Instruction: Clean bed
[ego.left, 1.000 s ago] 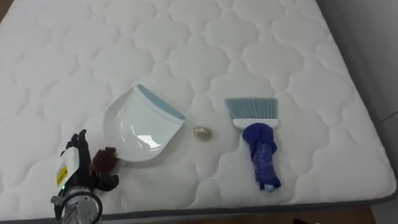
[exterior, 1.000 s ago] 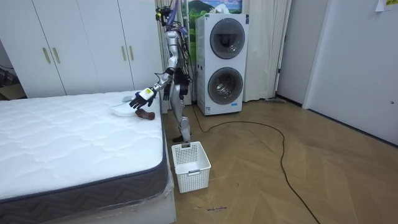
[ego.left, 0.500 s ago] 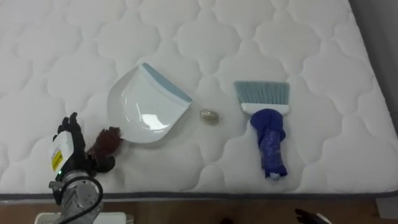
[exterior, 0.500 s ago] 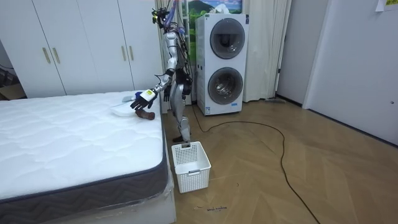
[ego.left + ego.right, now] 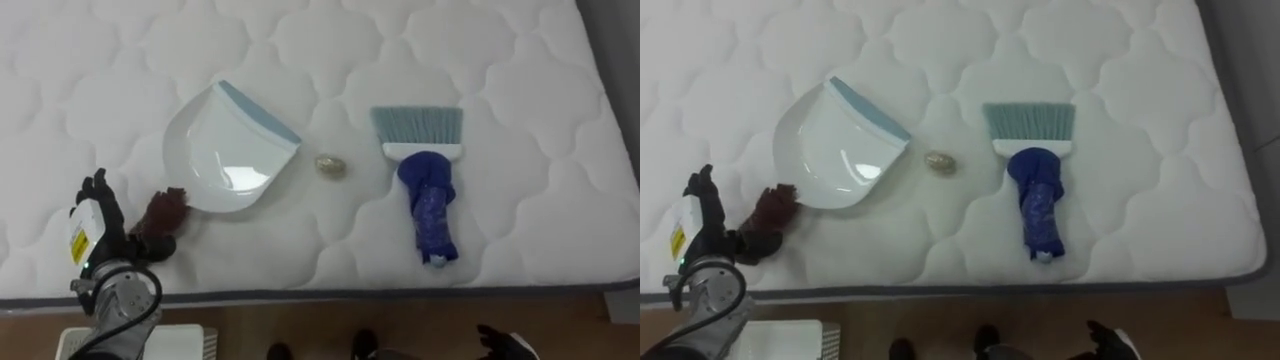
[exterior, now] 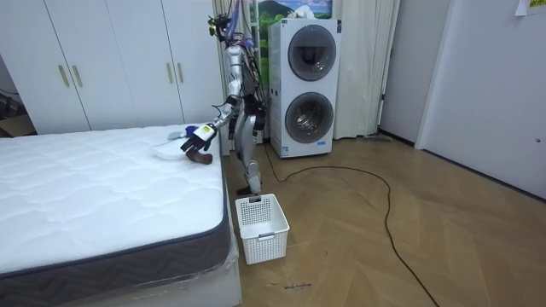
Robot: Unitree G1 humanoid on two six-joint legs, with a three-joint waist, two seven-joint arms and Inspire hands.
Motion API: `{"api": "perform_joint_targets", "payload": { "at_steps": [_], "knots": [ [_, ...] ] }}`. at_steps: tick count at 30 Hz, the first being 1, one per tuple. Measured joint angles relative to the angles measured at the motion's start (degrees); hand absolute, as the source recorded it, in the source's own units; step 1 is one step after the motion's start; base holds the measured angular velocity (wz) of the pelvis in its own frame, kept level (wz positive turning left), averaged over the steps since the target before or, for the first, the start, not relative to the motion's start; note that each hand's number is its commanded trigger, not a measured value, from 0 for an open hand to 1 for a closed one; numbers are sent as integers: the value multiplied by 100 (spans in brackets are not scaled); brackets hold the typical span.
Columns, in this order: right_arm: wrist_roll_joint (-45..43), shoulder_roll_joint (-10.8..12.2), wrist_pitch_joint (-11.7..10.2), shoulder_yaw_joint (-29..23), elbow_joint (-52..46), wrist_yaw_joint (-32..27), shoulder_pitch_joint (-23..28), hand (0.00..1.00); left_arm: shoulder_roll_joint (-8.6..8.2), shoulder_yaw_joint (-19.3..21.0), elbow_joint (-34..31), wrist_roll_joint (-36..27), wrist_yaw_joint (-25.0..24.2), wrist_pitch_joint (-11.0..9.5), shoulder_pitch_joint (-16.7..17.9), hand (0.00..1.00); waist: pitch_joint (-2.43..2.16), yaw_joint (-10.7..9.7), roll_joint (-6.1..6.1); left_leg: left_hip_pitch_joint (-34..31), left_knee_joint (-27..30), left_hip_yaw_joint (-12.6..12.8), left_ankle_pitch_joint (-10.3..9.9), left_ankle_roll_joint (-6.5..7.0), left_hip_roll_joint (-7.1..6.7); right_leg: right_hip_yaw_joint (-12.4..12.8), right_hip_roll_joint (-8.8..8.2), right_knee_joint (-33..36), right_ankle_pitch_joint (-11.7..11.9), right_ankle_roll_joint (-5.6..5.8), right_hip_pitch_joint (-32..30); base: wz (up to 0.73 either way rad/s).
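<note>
The left robot hand (image 5: 98,235) was open, its thumb beside the dark handle (image 5: 165,210) of the white dustpan (image 5: 225,150) on the bed (image 5: 520,60), holding nothing. A small scrap (image 5: 331,166) lay between the dustpan and the blue brush (image 5: 428,200). The right robot hand (image 5: 500,342) hung below the bed's edge, and it was open.

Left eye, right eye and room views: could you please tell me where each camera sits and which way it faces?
Left eye view: on the robot's head, looking down at dustpan and brush on the mattress; left hand at lower left.
Right eye view: just beside it, same scene and hand.
Room view: off in the room, facing bed, whole robot and washing machines.
Shared: dustpan and left hand.
</note>
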Motion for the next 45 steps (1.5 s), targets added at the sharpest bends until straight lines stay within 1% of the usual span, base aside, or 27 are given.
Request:
{"api": "perform_joint_targets", "payload": {
  "at_steps": [2, 4, 7, 10, 12, 14, 16, 22, 24, 28, 31, 33, 37, 39, 41, 44, 45],
  "knots": [
    [106, 4, 12, 60, 2, 0, 4, 0, 4, -33, 24, -1, 0, 0, -24, 0, 1, -41, 1, -133, 47, 9, -1, 2, 3, 23, 3, 49, 1, -3, -132, 0],
    [140, 3, 7, 139, -25, -3, -1, 0, 9, -49, 111, -9, 3, 0, -74, 0, 12, -69, -8, -213, 117, 28, -2, 4, -4, 37, -23, 143, -8, -10, -233, -2],
    [242, -13, -52, 231, -83, -3, 2, 0, 18, -164, 114, -77, 15, -6, -98, 0, 19, -121, -10, -347, 209, 55, -6, 11, -21, 45, -72, 297, -49, -24, -399, 0],
    [450, -70, -56, 411, -181, -7, 31, 0, 27, -373, 114, -339, 14, -21, -242, 0, 35, -124, 19, -535, 386, 57, -27, 28, 15, 33, -60, 378, -62, -35, -529, 4],
    [567, -140, -55, 469, -306, -11, 72, 0, 27, -430, 111, -353, -26, -28, -366, 0, 71, -125, 81, -675, 575, 73, -116, 38, 79, 11, -28, 457, -71, -48, -616, 0],
    [586, -229, -57, 591, -444, -13, 121, 0, 37, -504, 113, -418, -44, -28, -452, 0, 90, -116, 131, -779, 700, 74, -165, 50, 89, 27, -31, 553, -78, -49, -711, -5],
    [595, -270, -56, 682, -467, -17, 120, 0, 69, -582, 130, -532, -58, -27, -508, 0, 87, -110, 163, -850, 752, 88, -205, 58, 87, 38, -52, 654, -82, -53, -790, -7],
    [583, -286, -46, 894, -491, -51, 129, 0, 101, -605, 205, -555, -80, -6, -621, 0, 79, -133, 182, -952, 963, 89, -281, 72, 94, 31, -88, 863, -138, -64, -885, -1],
    [583, -286, -44, 903, -494, -59, 129, 0, 101, -615, 256, -548, -143, 41, -622, 0, 79, -137, 183, -964, 1034, 77, -319, 76, 100, 30, -90, 919, -165, -62, -883, 0],
    [560, -286, -46, 901, -511, -47, 138, 0, 122, -613, 377, -511, -228, 78, -643, 0, 79, -132, 184, -1001, 1066, 65, -326, 83, 96, 29, -94, 951, -169, -56, -912, 3],
    [556, -296, -46, 898, -547, -34, 139, 0, 213, -613, 382, -470, -303, 122, -647, 0, 80, -136, 184, -1122, 1177, 64, -358, 83, 86, 32, -129, 1090, -205, -61, -1051, 0],
    [555, -309, -39, 898, -551, -3, 140, 0, 236, -614, 390, -470, -308, 157, -662, 0, 81, -138, 183, -1172, 1216, 68, -362, 90, 66, 39, -163, 1164, -223, -64, -1120, 0],
    [554, -307, 78, 902, -561, -2, 164, 0, 271, -626, 406, -475, -475, 295, -666, 0, 81, -184, 181, -1246, 1287, 71, -403, 104, 62, 43, -185, 1273, -262, -69, -1203, 1],
    [555, -307, 159, 907, -565, -2, 178, 0, 281, -632, 429, -476, -545, 349, -670, 0, 82, -196, 178, -1343, 1426, 70, -453, 101, 63, 69, -197, 1415, -310, -79, -1307, 0],
    [557, -304, 192, 906, -566, -2, 182, 0, 281, -632, 442, -485, -571, 419, -677, 0, 83, -232, 177, -1430, 1533, 71, -490, 99, 68, 91, -201, 1526, -347, -79, -1401, -2],
    [558, -307, 204, 903, -616, -7, 190, 0, 289, -634, 467, -536, -662, 438, -698, 0, 84, -282, 174, -1553, 1662, 97, -537, 101, 83, 146, -195, 1653, -371, -82, -1552, -7],
    [555, -307, 203, 905, -655, -6, 217, 0, 291, -633, 552, -562, -694, 438, -757, 0, 87, -283, 166, -1587, 1695, 127, -544, 106, 85, 183, -196, 1707, -374, -83, -1608, -9]
  ]
}}
